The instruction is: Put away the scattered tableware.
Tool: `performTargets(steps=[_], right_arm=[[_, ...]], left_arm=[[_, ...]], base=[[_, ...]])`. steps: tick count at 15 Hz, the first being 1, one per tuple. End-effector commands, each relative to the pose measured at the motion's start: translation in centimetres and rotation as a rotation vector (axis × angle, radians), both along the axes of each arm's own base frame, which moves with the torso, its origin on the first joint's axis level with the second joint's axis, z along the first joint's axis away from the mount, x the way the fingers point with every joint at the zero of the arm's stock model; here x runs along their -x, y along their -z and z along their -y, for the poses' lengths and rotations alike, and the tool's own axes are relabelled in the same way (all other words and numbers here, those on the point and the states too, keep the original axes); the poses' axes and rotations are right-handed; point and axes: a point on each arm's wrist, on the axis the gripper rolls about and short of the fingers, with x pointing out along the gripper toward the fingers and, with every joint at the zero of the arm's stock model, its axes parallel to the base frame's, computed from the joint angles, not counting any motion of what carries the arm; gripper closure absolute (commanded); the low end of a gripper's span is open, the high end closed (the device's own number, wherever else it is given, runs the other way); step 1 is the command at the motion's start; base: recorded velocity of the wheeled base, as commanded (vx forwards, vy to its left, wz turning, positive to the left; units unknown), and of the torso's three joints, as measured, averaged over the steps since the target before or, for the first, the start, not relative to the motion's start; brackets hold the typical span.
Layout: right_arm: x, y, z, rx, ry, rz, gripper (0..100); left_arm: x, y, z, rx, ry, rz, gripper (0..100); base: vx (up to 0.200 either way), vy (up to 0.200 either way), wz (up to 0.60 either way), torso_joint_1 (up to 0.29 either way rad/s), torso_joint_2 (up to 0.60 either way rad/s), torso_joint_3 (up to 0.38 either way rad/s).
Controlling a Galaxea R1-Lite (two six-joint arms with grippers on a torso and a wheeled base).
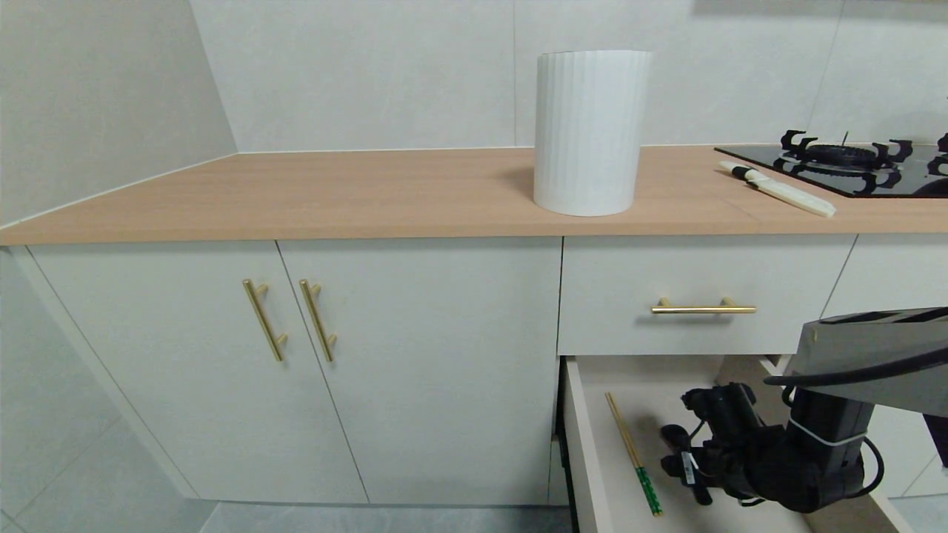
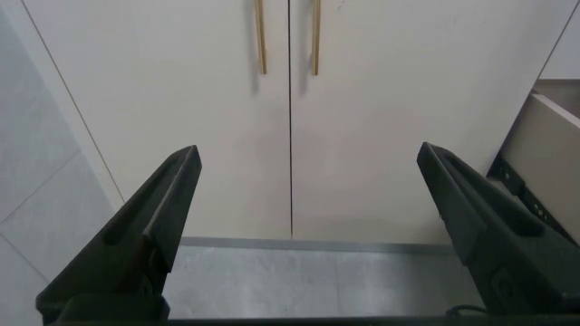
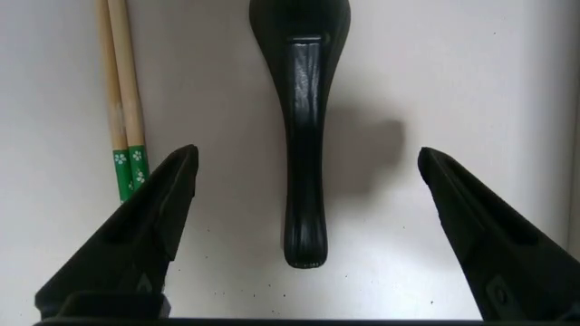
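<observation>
- The black spoon (image 3: 304, 136) lies flat on the pale floor of the open drawer (image 1: 583, 451), low down under the counter (image 1: 333, 196).
- The spoon's long side runs the same way as the chopsticks (image 3: 120, 100) just beside it. The two do not touch.
- The round scoop end of the spoon points away from the right gripper (image 3: 305, 156). The thin handle end points back at it.
- The green tips of the chopsticks are at the same end as the spoon's handle. In the head view, the green tips point to the pulled-out front of the drawer.
- The right gripper hangs over the spoon. Its two jaws are spread wide, one on each side of the handle. They hold nothing and do not touch the spoon.
- The left gripper (image 2: 305, 158) is down low in front of the two cupboard doors (image 2: 290, 136), near the floor. Its jaws are spread wide too, with nothing in them.
- The cupboard doors are shut. Each has a long gold handle (image 1: 264, 320).
- Just above the open drawer is a shut drawer (image 1: 703, 277) with a gold bar.
- On the counter stands a tall white pot (image 1: 591, 133) with ridges down its sides.
- A knife (image 1: 778, 189) with a pale blade lies flat on the counter beside the black stove (image 1: 844, 159), well apart from the pot.
</observation>
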Motion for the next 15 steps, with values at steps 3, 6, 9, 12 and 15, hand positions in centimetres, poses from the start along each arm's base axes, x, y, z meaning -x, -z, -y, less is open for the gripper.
performTargets(steps=[3,6,9,12,15], right_arm=[[0.5,-2.6,0.1,-0.024,-0.005,0.053,0],[1.3,-6.5,0.3,-0.064,-0.001,0.144,0],[3.3,-11.6,0.3,-0.118,-0.051,0.203,0],[5.6,-15.6,0.4,-0.176,-0.118,0.217,0],[8.0,-18.3,0.4,-0.213,-0.193,0.174,0]], left_arm=[[0.0,0.0,0.0,0.0,0.0,0.0,0],[0.0,0.0,0.0,0.0,0.0,0.0,0],[0.0,0.0,0.0,0.0,0.0,0.0,0],[0.0,0.0,0.0,0.0,0.0,0.0,0],[0.0,0.0,0.0,0.002,0.0,0.0,0]], base=[[0.0,0.0,0.0,0.0,0.0,0.0],[0.0,0.0,0.0,0.0,0.0,0.0],[0.0,0.0,0.0,0.0,0.0,0.0],[0.0,0.0,0.0,0.0,0.0,0.0],[-0.133,0.0,0.0,0.003,0.0,0.003]])
